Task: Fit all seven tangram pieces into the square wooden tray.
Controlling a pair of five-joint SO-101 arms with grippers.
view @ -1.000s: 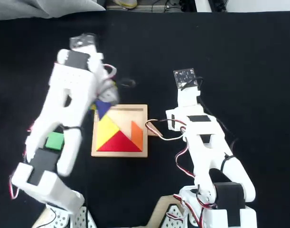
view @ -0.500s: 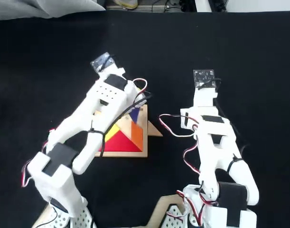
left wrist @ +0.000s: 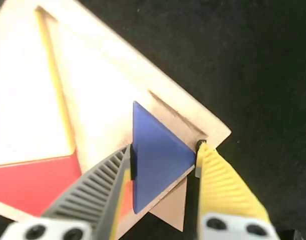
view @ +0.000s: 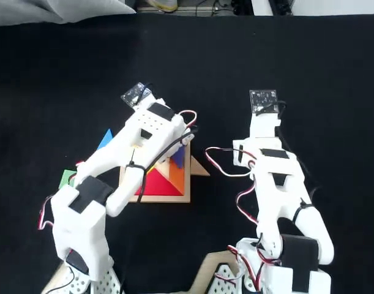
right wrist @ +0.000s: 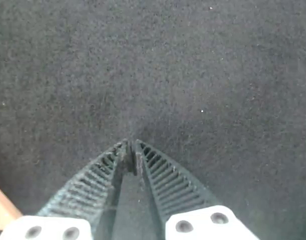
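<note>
Left claw: clamped on the dark blue triangular tangram piece, poised above the square wooden tray, at its bare corner
Right claw: pinched together, empty, above the black worktop
Placement advice: line the triangle's edges up with the corner walls, lower it flat, then release

Left arm is stretched out on a slant toward the middle, left gripper pinching a blue triangle (grey finger one side, yellow the other). Right arm points straight ahead, right gripper low, fingertips pressed together.
</note>
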